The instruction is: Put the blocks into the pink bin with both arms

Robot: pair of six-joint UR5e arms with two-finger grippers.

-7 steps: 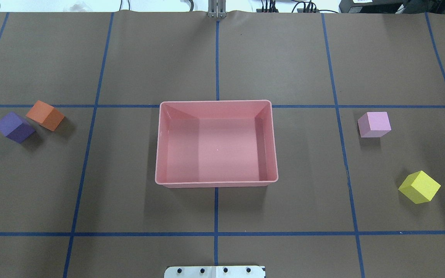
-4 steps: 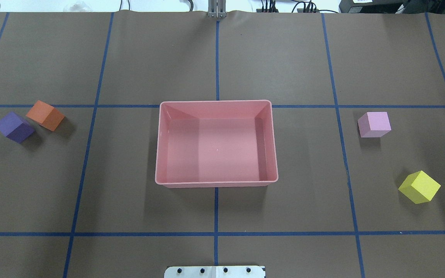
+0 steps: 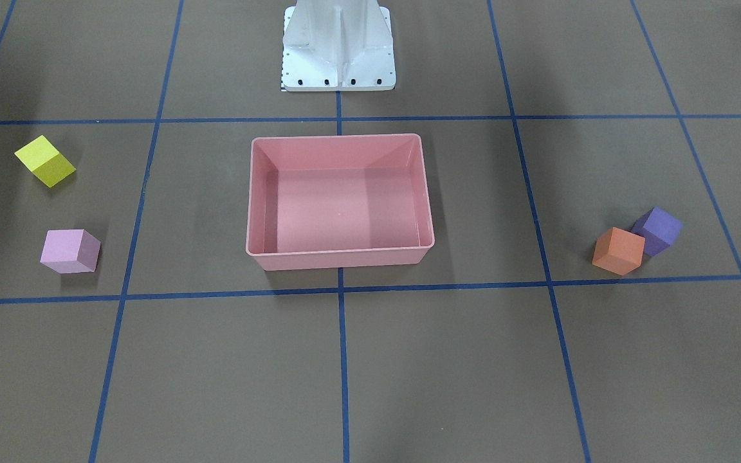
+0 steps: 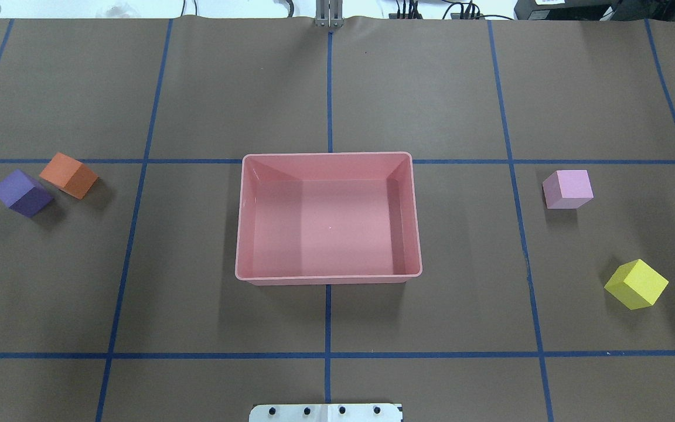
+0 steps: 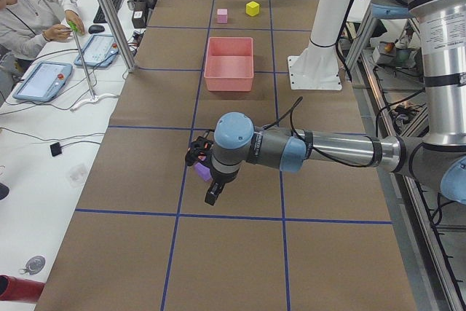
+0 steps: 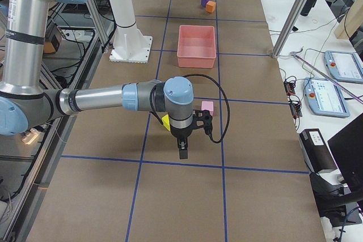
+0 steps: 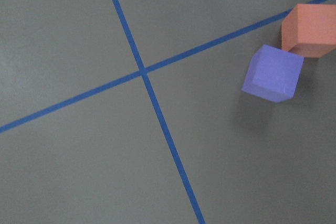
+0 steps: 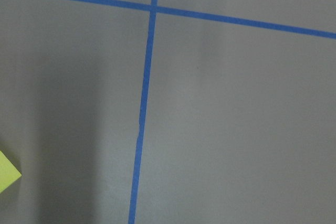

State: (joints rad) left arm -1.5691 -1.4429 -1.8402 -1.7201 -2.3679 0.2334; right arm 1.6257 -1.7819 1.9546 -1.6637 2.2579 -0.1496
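Observation:
The pink bin sits empty at the table's middle. The orange cube and purple cube touch at the far left. The light pink cube and yellow cube lie apart at the right. My left gripper hangs to the side of the purple cube and shows only in the exterior left view. My right gripper hangs near the yellow cube and shows only in the exterior right view. Both are open. The left wrist view shows the purple cube and orange cube.
The white pedestal base stands behind the bin. Blue tape lines grid the brown table. An operator sits at a side bench with tablets. A metal post stands at the table's edge.

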